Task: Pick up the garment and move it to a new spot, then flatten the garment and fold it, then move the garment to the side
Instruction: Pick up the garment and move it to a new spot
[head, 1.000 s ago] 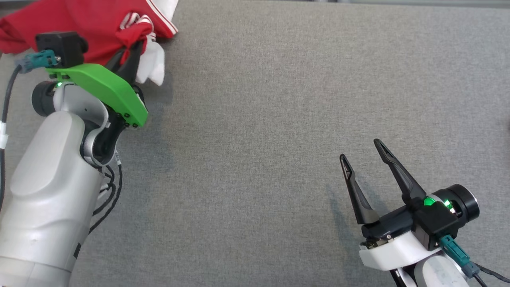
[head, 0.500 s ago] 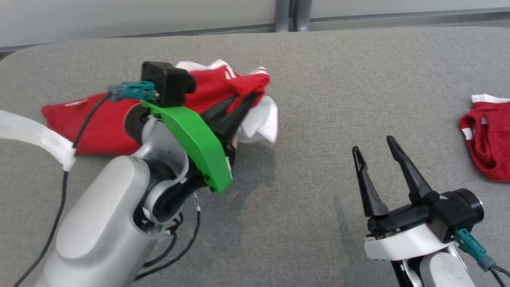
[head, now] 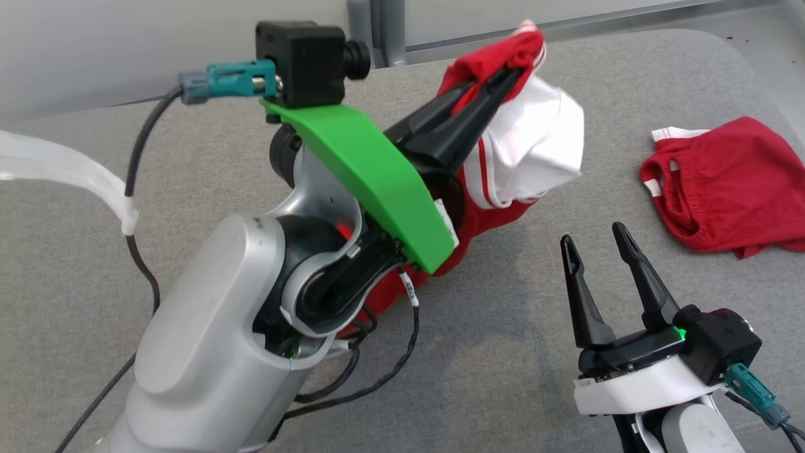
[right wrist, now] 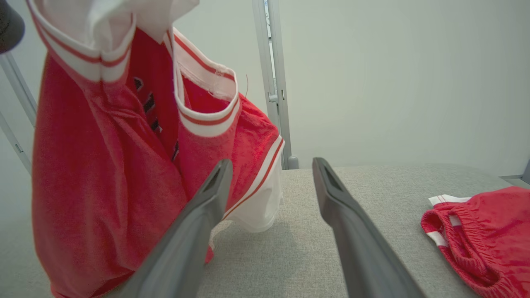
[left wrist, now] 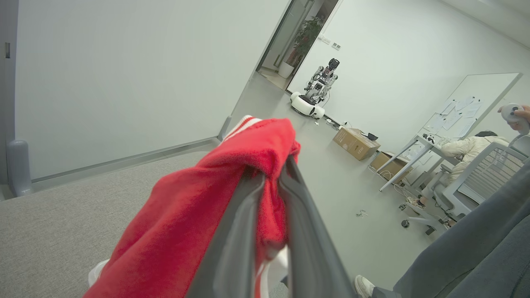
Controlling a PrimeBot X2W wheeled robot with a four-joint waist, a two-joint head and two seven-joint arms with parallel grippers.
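The garment (head: pixel 531 148) is a red jersey with white panels and striped trim. It hangs bunched from my left gripper (head: pixel 503 78), which is raised above the grey table (head: pixel 516 352) and shut on a red fold near the top. In the left wrist view the two dark fingers (left wrist: pixel 244 215) pinch red cloth (left wrist: pixel 186 215) with the left gripper (left wrist: pixel 271 171) pointing off the table's far edge. The garment's lower end (right wrist: pixel 103 174) hangs clear of the table. My right gripper (head: pixel 592 238) hovers above the table at the right, open, with nothing between its fingers (right wrist: pixel 194 223).
A second red garment with white trim, like shorts (head: pixel 723 182), lies on the table at the right (right wrist: pixel 484 231). The table's far edge meets a pale wall. Beyond it, on the floor, stand another robot (left wrist: pixel 316 89), a cardboard box (left wrist: pixel 355 142) and a desk.
The head camera has tilted and turned. My left gripper has lifted the garment off the table and carried it right, toward the middle. The right gripper stays open but has moved a little.
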